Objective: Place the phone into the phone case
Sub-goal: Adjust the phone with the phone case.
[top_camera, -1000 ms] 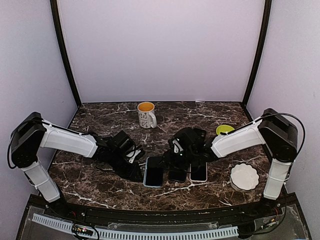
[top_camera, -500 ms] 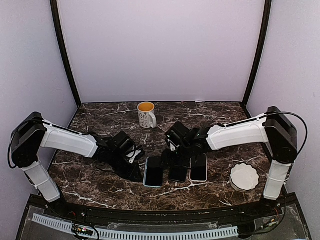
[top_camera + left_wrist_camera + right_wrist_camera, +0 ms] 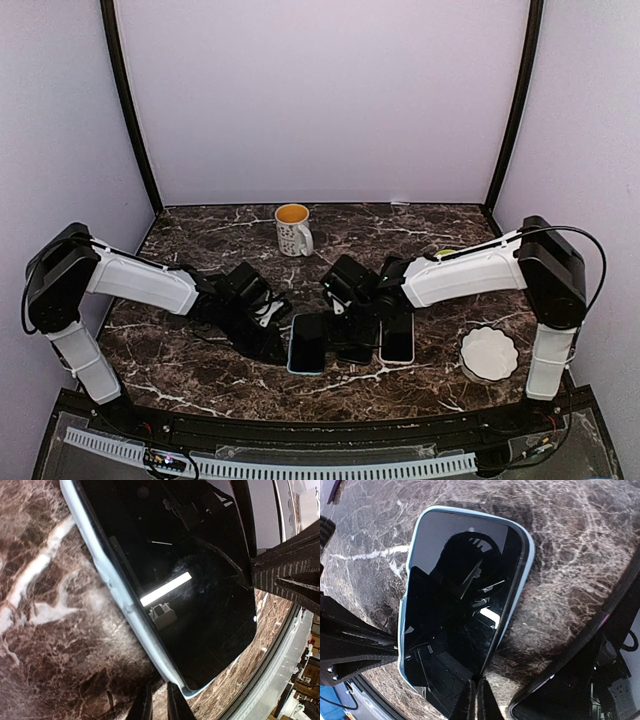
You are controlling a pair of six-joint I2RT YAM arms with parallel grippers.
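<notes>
We find no readable text in any view. The white ceramic mug with an orange inside [image 3: 293, 230] carries dark print on its side, too small for us to read. The black glass phone screen [image 3: 190, 580] in the pale blue case [image 3: 115, 580] is dark, reflections only.

The dark marbled tabletop [image 3: 200, 228] carries a white mug [image 3: 292, 229] near its back edge. Toward the front three things lie flat side by side: a phone in a pale blue case [image 3: 306, 343], a black phone [image 3: 353, 350], then a light-edged phone [image 3: 397, 342]. A white scalloped dish [image 3: 489, 353] sits at front right
</notes>
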